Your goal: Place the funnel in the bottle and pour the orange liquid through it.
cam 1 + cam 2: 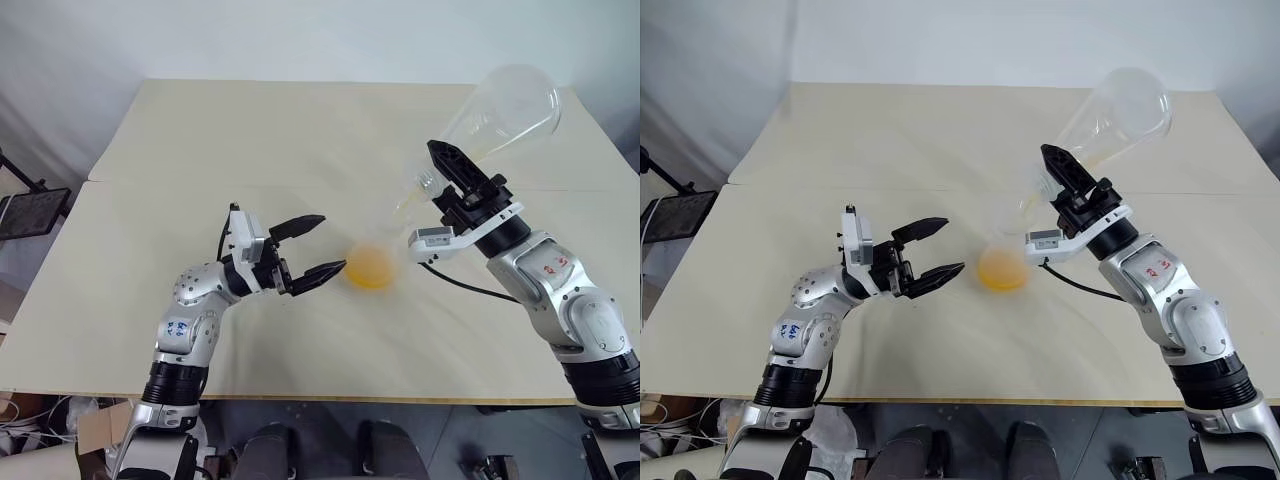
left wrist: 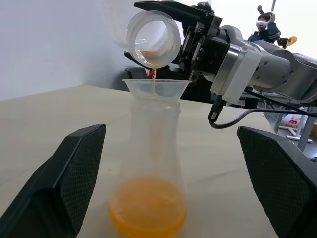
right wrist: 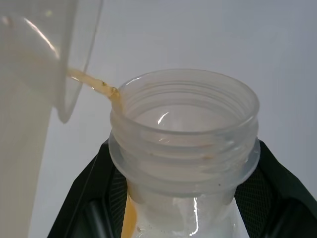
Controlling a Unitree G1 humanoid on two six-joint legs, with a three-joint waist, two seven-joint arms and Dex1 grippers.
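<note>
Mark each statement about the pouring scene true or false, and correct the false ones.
1. The right gripper holds the flask tilted over the funnel. True.
2. The funnel lies on the table. False: it sits in the bottle's neck.
3. The left gripper is clamped on the bottle. False: it is open, not touching it.
4. Orange liquid has pooled in the bottle's base. True.
</note>
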